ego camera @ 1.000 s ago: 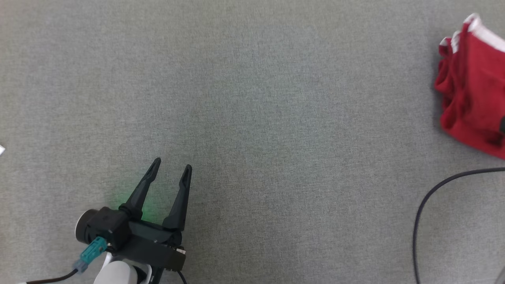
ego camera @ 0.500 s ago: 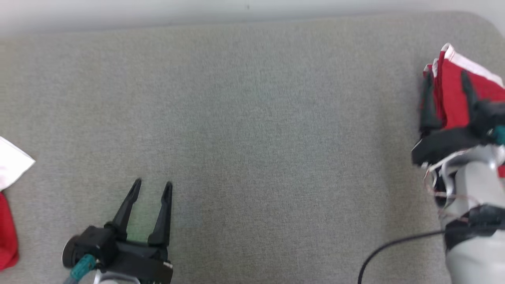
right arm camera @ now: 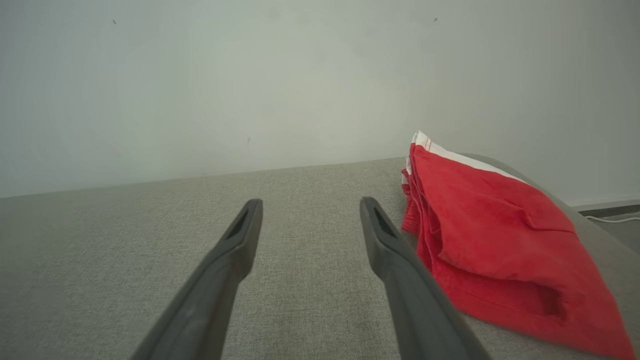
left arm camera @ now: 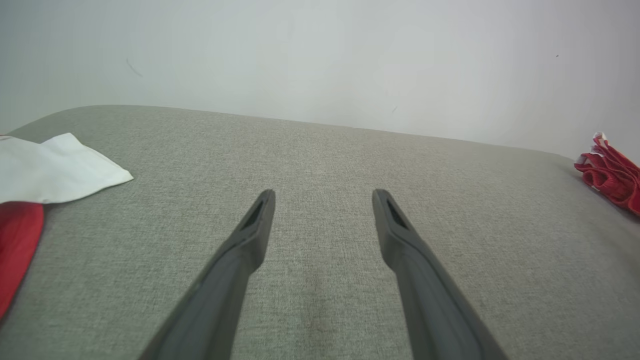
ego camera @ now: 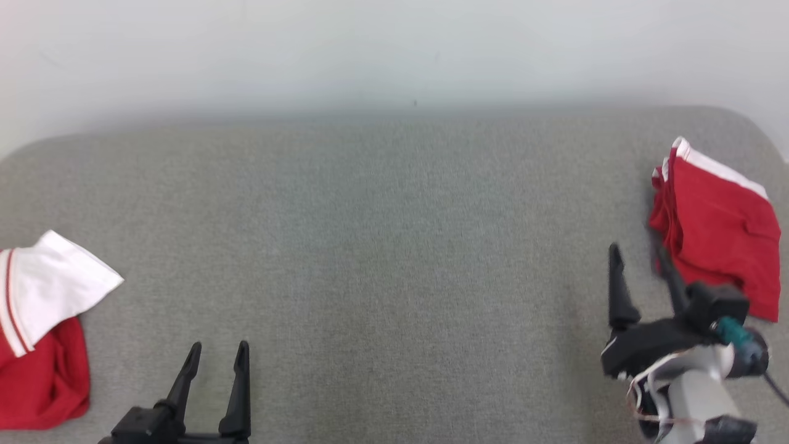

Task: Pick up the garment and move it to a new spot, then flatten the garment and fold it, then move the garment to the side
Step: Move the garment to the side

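Head view showed the folded red garment (ego camera: 715, 228) lying at the right edge of the grey fabric-covered surface (ego camera: 394, 246), near its far right corner, with white trim along its far side; the right gripper (ego camera: 637, 250) hovered just beside the garment's inner side, fingers spread and empty; the left gripper (ego camera: 219, 345) sat by the near edge, likewise spread with nothing between its fingers; a second, red-and-white garment (ego camera: 43, 333) lay loosely heaped at the left edge. The cloth looked soft, light and limp, so it would likely sag and come unfolded if lifted by one layer; the stacked fold edge facing the right gripper seemed the safest hold, pinching all layers together.
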Available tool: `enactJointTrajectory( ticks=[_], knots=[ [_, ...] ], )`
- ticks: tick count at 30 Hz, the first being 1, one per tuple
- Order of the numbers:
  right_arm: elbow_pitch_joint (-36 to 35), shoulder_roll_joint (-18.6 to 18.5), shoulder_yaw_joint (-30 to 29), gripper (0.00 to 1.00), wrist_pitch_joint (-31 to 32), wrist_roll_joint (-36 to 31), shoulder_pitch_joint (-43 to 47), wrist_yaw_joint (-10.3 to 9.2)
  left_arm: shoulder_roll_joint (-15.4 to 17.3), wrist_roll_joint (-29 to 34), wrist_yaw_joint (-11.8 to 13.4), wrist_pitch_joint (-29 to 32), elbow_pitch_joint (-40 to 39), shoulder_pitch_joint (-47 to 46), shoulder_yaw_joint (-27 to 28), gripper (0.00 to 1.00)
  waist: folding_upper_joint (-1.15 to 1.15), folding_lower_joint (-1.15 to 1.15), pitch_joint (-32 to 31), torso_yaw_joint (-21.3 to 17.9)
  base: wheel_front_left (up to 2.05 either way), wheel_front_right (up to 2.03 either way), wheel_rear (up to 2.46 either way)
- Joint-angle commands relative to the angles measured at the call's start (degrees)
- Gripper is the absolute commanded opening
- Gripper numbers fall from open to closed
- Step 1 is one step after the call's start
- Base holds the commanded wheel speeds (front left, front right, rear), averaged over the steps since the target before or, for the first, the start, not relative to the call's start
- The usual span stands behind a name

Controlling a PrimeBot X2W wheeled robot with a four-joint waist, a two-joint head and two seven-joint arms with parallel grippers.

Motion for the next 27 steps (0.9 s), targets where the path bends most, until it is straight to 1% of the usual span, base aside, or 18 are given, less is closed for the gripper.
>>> enactJointTrajectory(
  ticks=[1, 10, 14, 20, 27],
  knots=[
    [-0.4, 0.5, 0.4, 1.0, 0.0, 0.2, 1.3, 0.02, 0.0, -0.6, 0.3, -0.1, 0.1, 1.2, 0.3, 1.0, 0.01, 0.02, -2.8, 1.2, 0.0, 0.0, 0.0],
    [-3.4, 3.2, 3.2, 1.0, 0.0, 0.0, 8.6, 0.02, 0.0, 1.3, 2.3, -0.1, -0.3, 4.2, 2.1, 1.0, 0.01, 0.02, -4.9, 2.3, 0.0, 0.0, 0.0],
    [-5.5, 4.1, 2.6, 1.0, 0.0, 0.0, 11.3, 0.02, 0.0, 1.5, 3.2, -0.1, -0.2, 5.0, 3.0, 1.0, 0.01, 0.02, -5.2, 2.8, 0.0, 0.0, 0.0],
    [-9.6, 4.9, 3.3, 1.0, 0.0, -2.4, 14.6, 0.02, 0.0, 2.4, 3.6, -0.1, -1.3, 6.3, 4.3, 1.0, 0.01, 0.02, -5.2, 2.7, 0.0, 0.0, 0.0],
    [-13.0, 5.2, 2.7, 1.0, 0.0, -2.5, 18.3, 0.02, 0.0, 2.2, 4.2, -0.1, -2.7, 7.2, 4.7, 1.0, 0.01, 0.02, -5.3, 2.9, 0.0, 0.0, 0.0]
  ],
)
